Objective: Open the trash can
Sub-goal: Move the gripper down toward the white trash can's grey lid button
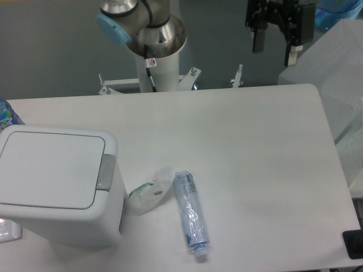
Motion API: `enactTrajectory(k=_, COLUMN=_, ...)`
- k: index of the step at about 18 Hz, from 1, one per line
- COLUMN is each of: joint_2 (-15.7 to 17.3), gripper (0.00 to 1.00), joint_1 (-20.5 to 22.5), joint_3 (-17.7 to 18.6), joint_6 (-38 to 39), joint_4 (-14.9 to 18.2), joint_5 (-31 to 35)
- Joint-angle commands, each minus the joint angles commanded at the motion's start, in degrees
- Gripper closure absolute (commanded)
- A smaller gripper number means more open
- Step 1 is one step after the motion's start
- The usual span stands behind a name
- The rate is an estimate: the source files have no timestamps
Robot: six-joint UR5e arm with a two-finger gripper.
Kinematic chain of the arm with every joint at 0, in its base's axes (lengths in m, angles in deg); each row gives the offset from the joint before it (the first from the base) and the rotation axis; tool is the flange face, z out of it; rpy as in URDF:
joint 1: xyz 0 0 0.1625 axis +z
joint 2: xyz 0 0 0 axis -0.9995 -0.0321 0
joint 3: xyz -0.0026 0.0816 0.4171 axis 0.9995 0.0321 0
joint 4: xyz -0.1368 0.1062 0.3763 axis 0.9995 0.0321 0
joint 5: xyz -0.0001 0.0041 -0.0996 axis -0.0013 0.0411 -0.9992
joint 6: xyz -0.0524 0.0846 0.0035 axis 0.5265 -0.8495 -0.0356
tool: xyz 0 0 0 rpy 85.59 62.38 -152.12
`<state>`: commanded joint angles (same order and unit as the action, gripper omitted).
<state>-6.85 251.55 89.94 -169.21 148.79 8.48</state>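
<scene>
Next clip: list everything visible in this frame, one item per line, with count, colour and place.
trash can: 1, white with a grey push-button, front-left of the table, lid closed
crumpled wrapper: 1, clear with green print, just right of the trash can
plastic bottle: 1, clear bluish, lying flat right of the wrapper, near the front edge
blue printed object: 1, cut off at the left edge behind the trash can; identity unclear
table: 1, white
translucent plastic sheeting: right edge, off the table
dark object: 1, bottom-right corner, cut off
robot arm base: 1, white and silver with a blue cap, behind the table
claw: 1, black, fingers apart, top right above the table's far edge
</scene>
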Motion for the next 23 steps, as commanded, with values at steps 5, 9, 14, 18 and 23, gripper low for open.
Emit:
enactTrajectory(k=5, joint_2=0.27, gripper=0.00, joint_1=-0.17, joint_3=0.36, joint_6=2.45, joint_4=-0.35, joint_5=-0.52)
enactTrajectory(k=9, joint_2=-0.78, gripper=0.00, joint_1=-4.73, joint_3=-0.25, joint_6=15.88, joint_4=-0.96, joint_5=-2.89)
enactTrajectory(k=14, joint_2=-2.20, gripper=0.00, joint_1=-9.30, joint_3=1.05, joint_6=32.40, joint_4=-9.83, joint_5=-3.78)
enactTrajectory(k=18, joint_2=-3.16, gripper=0.00, joint_1=-13.78, joint_3=1.59, joint_6=54.00, joint_4=-13.71, joint_5=-3.61)
enactTrajectory(k=23, joint_2=-5.70, gripper=0.00, joint_1=-18.27, joint_3=1.67, joint_6=70.12, joint_4=-15.91, joint_5=-3.69)
